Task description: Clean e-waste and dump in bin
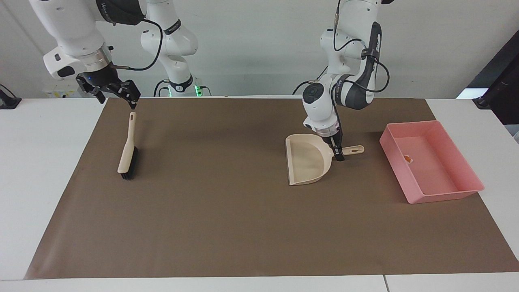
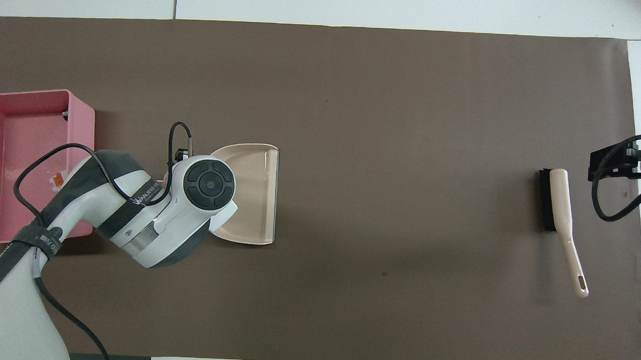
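The pink bin stands at the left arm's end of the mat. A white bit with an orange top lies in it, also seen in the overhead view. A small dark bit sits in the bin's corner farthest from the robots. My left gripper is opening around the handle of the empty beige dustpan, low over the mat beside the bin. In the overhead view the arm hides that gripper, and the dustpan shows. My right gripper hangs open above the brush's handle end.
A beige brush with black bristles lies at the right arm's end of the brown mat; it also shows in the overhead view. The right gripper shows at that view's edge.
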